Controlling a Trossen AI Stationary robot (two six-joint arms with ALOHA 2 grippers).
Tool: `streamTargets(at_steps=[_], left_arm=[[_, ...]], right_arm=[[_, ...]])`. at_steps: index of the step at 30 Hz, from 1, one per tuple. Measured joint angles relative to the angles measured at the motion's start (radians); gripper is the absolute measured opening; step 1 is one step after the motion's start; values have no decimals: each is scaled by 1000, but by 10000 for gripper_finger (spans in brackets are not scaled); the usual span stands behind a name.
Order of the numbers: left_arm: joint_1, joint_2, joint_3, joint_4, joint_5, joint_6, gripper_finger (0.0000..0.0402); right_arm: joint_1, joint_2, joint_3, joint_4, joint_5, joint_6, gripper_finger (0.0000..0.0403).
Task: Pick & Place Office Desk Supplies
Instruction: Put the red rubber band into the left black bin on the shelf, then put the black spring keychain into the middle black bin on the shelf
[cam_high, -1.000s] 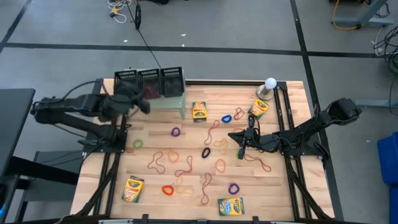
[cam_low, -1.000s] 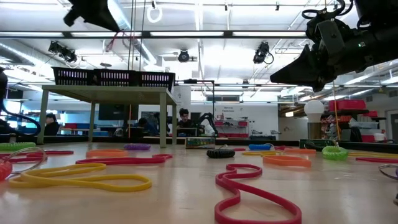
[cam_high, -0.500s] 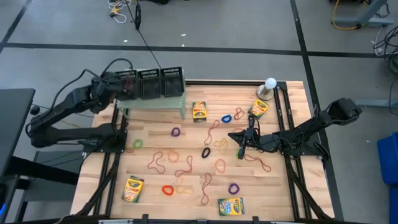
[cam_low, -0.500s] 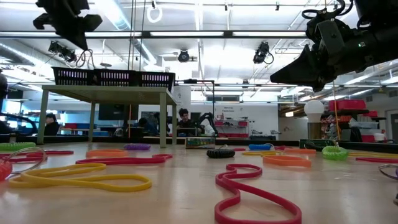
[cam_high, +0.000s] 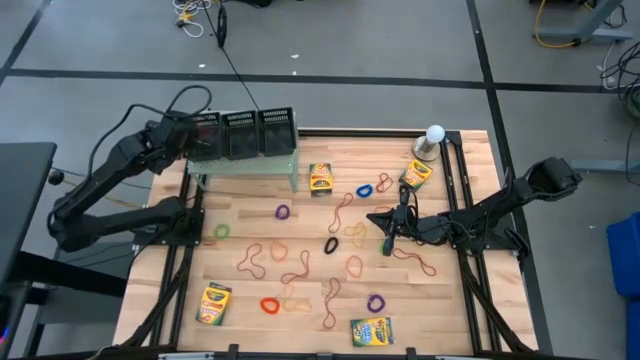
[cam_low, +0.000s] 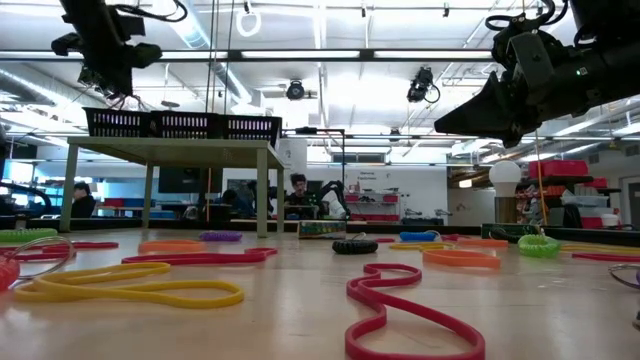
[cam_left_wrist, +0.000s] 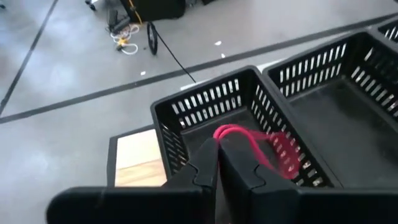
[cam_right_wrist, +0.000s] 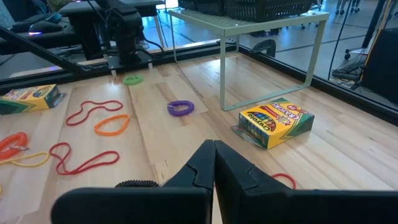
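Over the desk's (cam_high: 450, 310) far left corner, the left gripper (cam_left_wrist: 217, 146) hangs above the pale green stand (cam_high: 270, 165). Its fingers are pressed together on a red rubber band (cam_left_wrist: 261, 146), whose loop dangles over the end tray (cam_left_wrist: 205, 102), the one nearest the desk's left edge.

The drop looks like the risk. The loop droops close to the wall dividing this tray from the next. On release it could drape over that rim or snag in the slots rather than settle on the floor. A thin band may also cling to a finger and ride away with the arm. A descent too low could nudge the trays along the stand's top.

The right gripper (cam_right_wrist: 214, 149) hovers toward the right of the desk's middle, fingers closed on nothing visible, with loose bands just beside it. A sweep from there could scatter them.

The count:
- One stand.
- One white globe (cam_high: 434, 134), near the far right corner.
- Three black mesh trays, side by side on the stand.
- Four crayon boxes (cam_high: 320, 178): two toward the far edge, two along the near edge.
- Roughly seventeen rubber bands (cam_high: 283, 212) strewn over the desk's middle. Overlaps make the exact number uncertain.
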Motion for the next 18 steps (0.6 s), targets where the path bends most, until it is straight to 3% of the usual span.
streamTargets(at_steps=[5, 14, 18], left_arm=[[22, 30, 0, -9, 46, 57, 47], [21, 57, 4, -19, 45, 119, 126], [17, 51, 50, -78, 53, 105, 132]], right_arm=[[0, 0, 0, 0, 0, -1, 9], [0, 0, 0, 0, 0, -1, 9], [0, 0, 0, 0, 0, -1, 9]])
